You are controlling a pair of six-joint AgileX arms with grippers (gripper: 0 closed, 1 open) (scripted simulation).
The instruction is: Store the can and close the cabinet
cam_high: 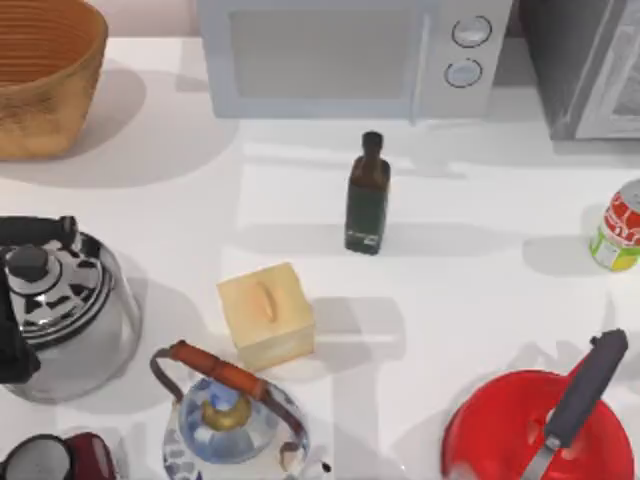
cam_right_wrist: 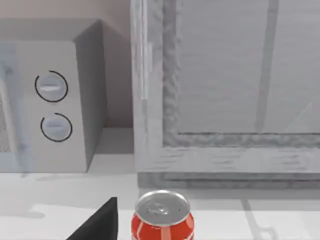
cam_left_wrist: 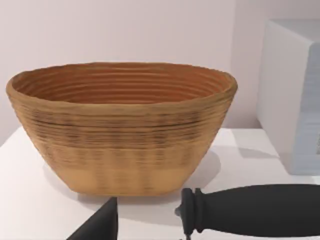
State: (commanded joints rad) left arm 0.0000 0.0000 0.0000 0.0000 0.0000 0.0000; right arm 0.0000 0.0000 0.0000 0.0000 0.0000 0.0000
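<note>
The can is seen standing upright on the white tabletop at the top view's right edge, where part of it is cut off by the frame; in the right wrist view the can is seen just in front of the cabinet, with only its silver top and red band visible above the lower edge. A dark wedge at the foot of each wrist view is all that is offered of either gripper, so whether they are released or clenched cannot be told. Well left of the can, the dark green bottle stands upright near the table's middle, and nearer the front from it lies a pale yellow box. Front of the can, a red pan with a dark handle is cut by the lower edge. Behind the can, the cabinet is shown only as a grey corner, its door state being hard to make out. A microwave stands beside it, and a woven basket at far left.
</note>
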